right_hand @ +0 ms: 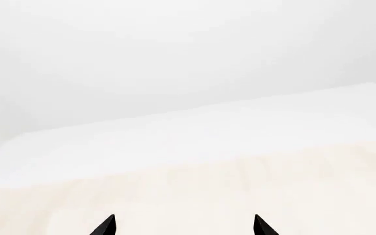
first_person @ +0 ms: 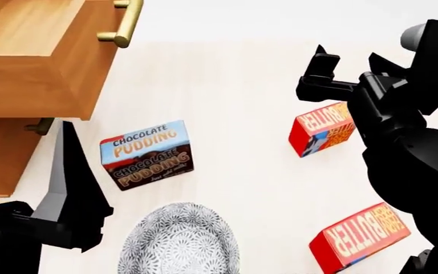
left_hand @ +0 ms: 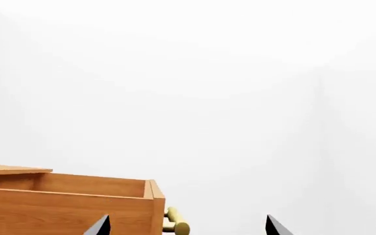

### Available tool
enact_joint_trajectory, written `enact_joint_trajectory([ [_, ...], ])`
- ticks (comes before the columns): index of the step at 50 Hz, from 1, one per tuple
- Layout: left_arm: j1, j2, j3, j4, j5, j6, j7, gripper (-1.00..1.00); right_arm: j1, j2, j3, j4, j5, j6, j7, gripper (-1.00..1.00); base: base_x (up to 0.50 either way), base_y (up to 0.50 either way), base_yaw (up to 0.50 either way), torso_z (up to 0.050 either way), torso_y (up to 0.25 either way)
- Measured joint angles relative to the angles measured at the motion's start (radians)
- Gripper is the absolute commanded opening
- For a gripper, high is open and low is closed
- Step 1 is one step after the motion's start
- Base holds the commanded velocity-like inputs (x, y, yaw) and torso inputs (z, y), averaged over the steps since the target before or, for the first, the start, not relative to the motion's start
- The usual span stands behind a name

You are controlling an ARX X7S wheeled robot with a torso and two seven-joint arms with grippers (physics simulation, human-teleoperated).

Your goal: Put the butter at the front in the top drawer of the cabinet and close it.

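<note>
The cabinet [first_person: 2, 154] stands at the far left, its top drawer [first_person: 40, 74] pulled out with the brass handle [first_person: 128, 23] forward. Two red butter cartons lie on the table: the front butter [first_person: 360, 237] near me at the right, the other butter [first_person: 321, 128] farther back. My right gripper [first_person: 348, 65] hovers open above and behind that farther carton. Low beside the cabinet, my left gripper [first_person: 21, 165] is open too. In the left wrist view the top drawer [left_hand: 64, 205] and its handle [left_hand: 176, 223] sit between the open left gripper [left_hand: 188, 230] tips. The right gripper [right_hand: 183, 230] holds nothing.
A brown-and-blue Chocolate Pudding box [first_person: 146, 153] lies between the cabinet and the cartons. A patterned grey bowl [first_person: 179, 240] sits near the front edge. The lower drawer's handle [first_person: 40, 125] shows under the open drawer. The right arm [first_person: 409, 148] overlaps the cartons' right side.
</note>
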Motion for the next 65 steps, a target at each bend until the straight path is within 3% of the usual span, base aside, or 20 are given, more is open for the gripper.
enact_joint_trajectory([
  [17,0.021,-0.009,0.0,0.002,-0.004,0.027,0.001,1.0,0.032,-0.014,0.028,0.01,0.035,0.025,0.058,1.0,0.0,0.0,0.0,0.0,-0.128],
  [47,0.05,-0.016,-0.01,-0.016,-0.021,0.089,0.007,1.0,0.215,-0.172,0.196,0.174,0.192,0.216,0.547,1.0,0.0,0.0,0.0,0.0,0.0],
  [65,0.065,-0.025,-0.019,-0.022,-0.031,0.116,0.006,1.0,0.263,-0.238,0.224,0.32,0.216,0.199,0.653,1.0,0.0,0.0,0.0,0.0,0.0],
])
